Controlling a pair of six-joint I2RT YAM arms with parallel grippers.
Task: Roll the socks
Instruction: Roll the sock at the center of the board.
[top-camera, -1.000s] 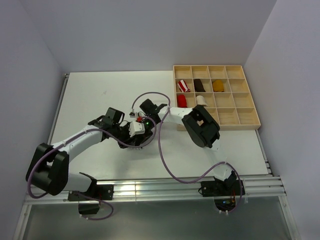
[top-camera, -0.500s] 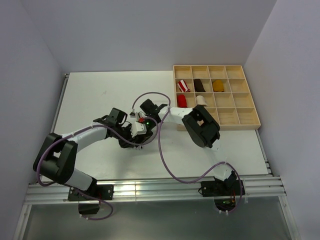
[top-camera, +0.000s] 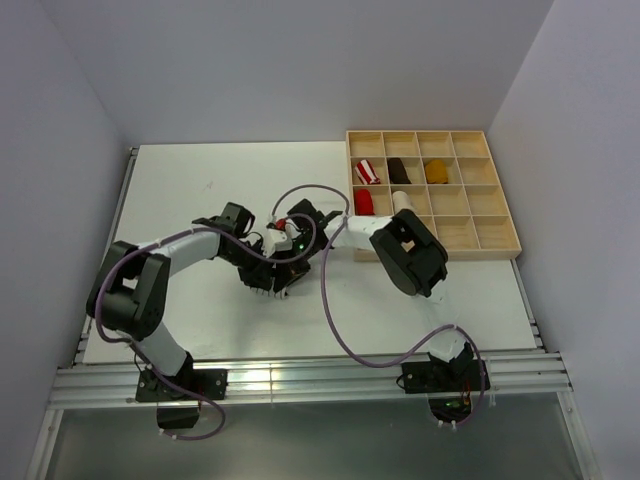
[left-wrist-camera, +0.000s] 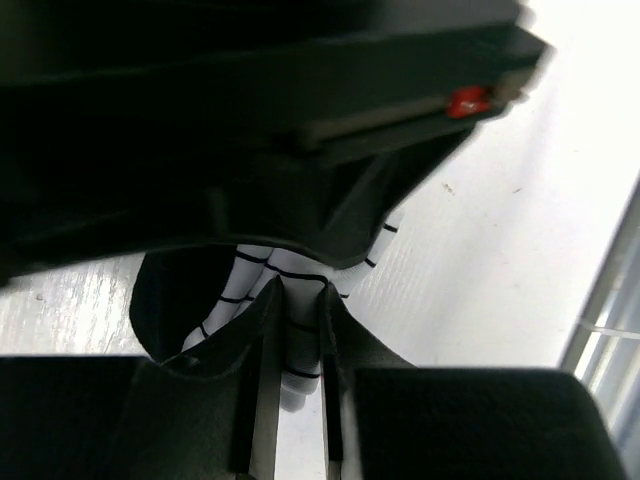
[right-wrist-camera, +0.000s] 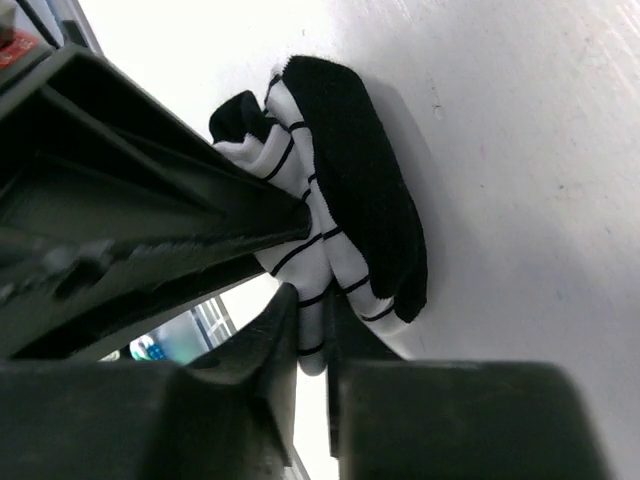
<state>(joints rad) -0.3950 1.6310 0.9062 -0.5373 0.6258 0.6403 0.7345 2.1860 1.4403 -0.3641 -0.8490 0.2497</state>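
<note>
The white sock with thin black stripes and a black toe is bunched on the white table, seen in the left wrist view (left-wrist-camera: 300, 285) and the right wrist view (right-wrist-camera: 345, 200). My left gripper (left-wrist-camera: 297, 305) is shut on a fold of this sock. My right gripper (right-wrist-camera: 312, 315) is shut on another fold of it, right next to the left one. In the top view the two grippers meet, left (top-camera: 262, 262) and right (top-camera: 290, 248), and hide the sock. A cream sock (top-camera: 403, 199) lies in a compartment of the tray, partly behind the right arm.
A wooden compartment tray (top-camera: 500, 245) stands at the right, holding a red-and-white striped bundle (top-camera: 369, 171), a dark brown bundle (top-camera: 399, 170), a mustard bundle (top-camera: 436, 171) and a red bundle (top-camera: 364, 203). A purple cable (top-camera: 330, 330) loops over the table.
My left arm has swung its elbow inward and farther back, and its gripper has shifted right, closer against the right gripper. The right arm moved slightly. The right gripper stays on the striped sock; the left has come down and closed on it.
</note>
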